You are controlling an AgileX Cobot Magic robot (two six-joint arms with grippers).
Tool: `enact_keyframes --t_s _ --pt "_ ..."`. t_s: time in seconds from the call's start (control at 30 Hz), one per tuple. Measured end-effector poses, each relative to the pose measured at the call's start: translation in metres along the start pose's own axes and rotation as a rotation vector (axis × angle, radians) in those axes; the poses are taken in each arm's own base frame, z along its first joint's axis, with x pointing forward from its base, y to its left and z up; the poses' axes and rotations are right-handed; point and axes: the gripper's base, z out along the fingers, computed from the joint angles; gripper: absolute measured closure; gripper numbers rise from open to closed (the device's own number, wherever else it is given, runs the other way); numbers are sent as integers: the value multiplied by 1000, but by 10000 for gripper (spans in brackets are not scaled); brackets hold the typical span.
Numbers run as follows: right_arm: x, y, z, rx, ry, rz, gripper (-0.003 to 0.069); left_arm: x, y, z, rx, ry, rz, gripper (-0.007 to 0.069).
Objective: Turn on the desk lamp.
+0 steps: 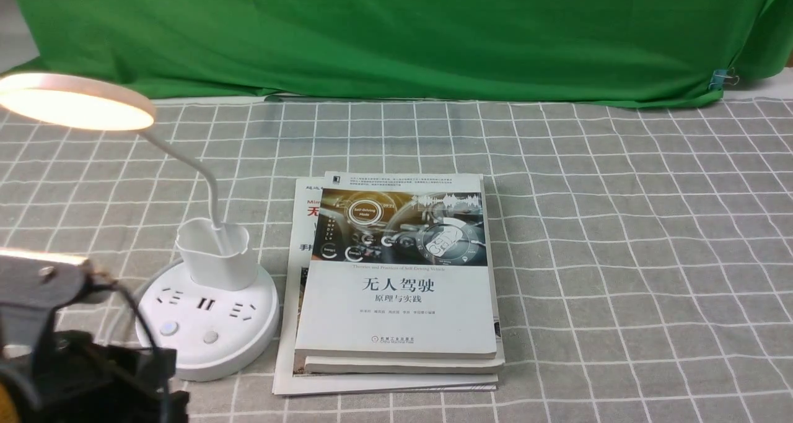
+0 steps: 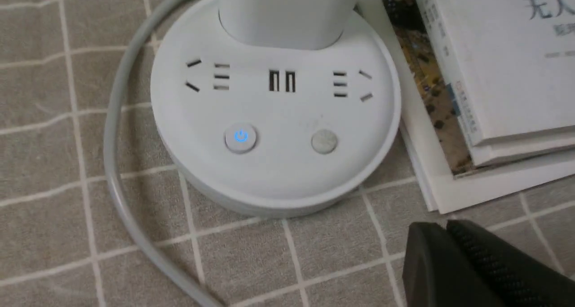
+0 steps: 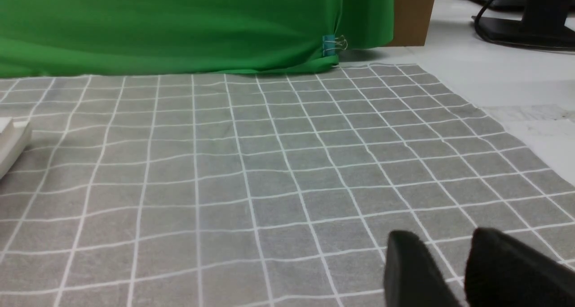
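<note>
**A:** Where's the desk lamp (image 1: 207,324)?

**B:** Far left on the checked cloth (image 1: 619,225). Its head (image 1: 74,104) glows and the power button (image 2: 241,137) shows blue, so I judge the switching is done.

**A:** And the left gripper (image 2: 447,228)?

**B:** It's just in front of the base, not touching it, jaws pressed together and holding nothing. It should lift straight away, clear of the grey cord (image 2: 114,163) and the second button (image 2: 324,141), since a stray tap might put the light out. The books (image 1: 396,274) lie just beside the base, so it shouldn't swing that way.

**A:** The right gripper (image 3: 444,242)?

**B:** It's well apart on the right, over bare cloth, fingers slightly parted and empty. Leave it there.
</note>
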Motion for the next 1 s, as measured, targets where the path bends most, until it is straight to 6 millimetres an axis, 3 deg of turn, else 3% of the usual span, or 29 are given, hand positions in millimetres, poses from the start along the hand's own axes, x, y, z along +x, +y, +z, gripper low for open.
enact_keyframes --t_s 0.1,0.37,0.77,1.0 --pt "0 0 0 0 0 0 414 -6 -1 -30 35 -219 0 606" --pt "0 0 0 0 0 0 414 -10 -2 -73 81 -508 2 606" --pt "0 0 0 0 0 0 414 -9 -2 -75 83 -528 4 606" --pt "0 0 0 0 0 0 414 6 3 -68 9 -616 187 606"
